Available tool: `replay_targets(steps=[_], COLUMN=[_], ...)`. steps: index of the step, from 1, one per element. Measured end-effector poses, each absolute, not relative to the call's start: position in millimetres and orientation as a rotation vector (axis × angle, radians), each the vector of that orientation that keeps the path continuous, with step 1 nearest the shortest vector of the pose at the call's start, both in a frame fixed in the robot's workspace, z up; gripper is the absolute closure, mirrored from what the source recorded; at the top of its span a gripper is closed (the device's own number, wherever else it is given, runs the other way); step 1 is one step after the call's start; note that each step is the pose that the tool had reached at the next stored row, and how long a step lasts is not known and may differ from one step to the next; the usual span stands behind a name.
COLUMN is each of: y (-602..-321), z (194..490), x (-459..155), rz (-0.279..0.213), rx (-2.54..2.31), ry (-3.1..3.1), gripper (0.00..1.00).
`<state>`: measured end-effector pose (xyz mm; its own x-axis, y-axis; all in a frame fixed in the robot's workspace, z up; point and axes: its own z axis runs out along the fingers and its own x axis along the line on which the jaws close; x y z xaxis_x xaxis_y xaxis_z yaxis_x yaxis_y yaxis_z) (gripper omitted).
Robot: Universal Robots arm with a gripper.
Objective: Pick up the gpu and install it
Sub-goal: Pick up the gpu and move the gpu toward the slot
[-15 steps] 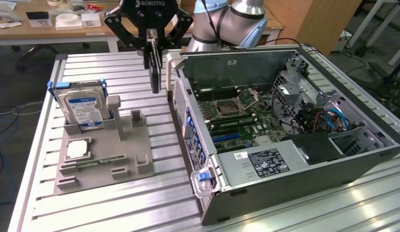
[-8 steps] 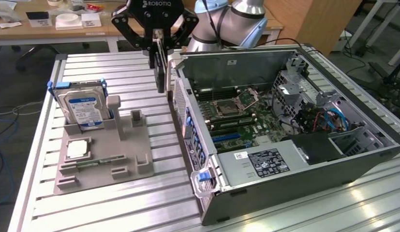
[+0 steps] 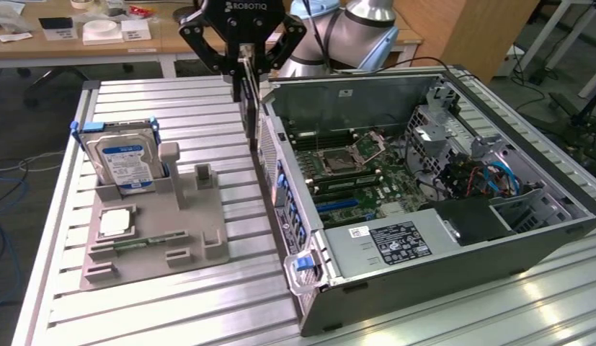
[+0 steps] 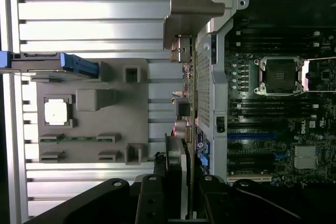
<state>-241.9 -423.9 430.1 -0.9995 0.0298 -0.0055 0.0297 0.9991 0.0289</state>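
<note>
1. We see the gripper (image 3: 243,59) clamped on the gpu (image 3: 248,108), which hangs upright just outside the case (image 3: 423,285) (by its rear wall).
2. We judge it light, stiff and fragile, best held by its edges.

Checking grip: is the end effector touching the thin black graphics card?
Touching. Exterior view shows the end effector clamped on the thin black graphics card.

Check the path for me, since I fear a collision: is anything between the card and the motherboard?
Yes. The card, held by the gripper, hangs outside the computer case. The case's back wall stands between it and the motherboard.
</note>
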Motion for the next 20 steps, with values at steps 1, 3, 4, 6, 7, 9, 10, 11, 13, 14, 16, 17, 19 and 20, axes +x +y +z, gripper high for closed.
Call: replay_targets(steps=[1, 3, 4, 6, 7, 9, 10, 11, 13, 14, 16, 17, 19, 20], y=[-423.9, -423.9, -423.9, -423.9, -423.9, -423.9, -423.9, -423.9, -423.9, -423.9, -423.9, -423.9, -423.9, -423.9], z=[429.9, 429.7, 429.6, 429.5, 429.3, 429.2, 429.1, 429.0, 428.7, 428.7, 428.5, 428.5, 428.5, 428.5], x=[-240.4, -238.1, -236.6, -233.0, -231.1, -227.7, -225.7, -223.8, -220.2, -218.9, -215.8, -213.9, -210.0, -208.4], rz=[0.045, 0.045, 0.045, 0.045, 0.045, 0.045, 0.045, 0.045, 0.045, 0.045, 0.045, 0.045, 0.045, 0.045], rx=[0.047, 0.047, 0.047, 0.047, 0.047, 0.047, 0.047, 0.047, 0.047, 0.047, 0.047, 0.047, 0.047, 0.047], ry=[3.135, 3.135, 3.135, 3.135, 3.135, 3.135, 3.135, 3.135, 3.135, 3.135, 3.135, 3.135, 3.135, 3.135], gripper=[0.72, 0.72, 0.72, 0.72, 0.72, 0.72, 0.72, 0.72, 0.72, 0.72, 0.72, 0.72, 0.72, 0.72])
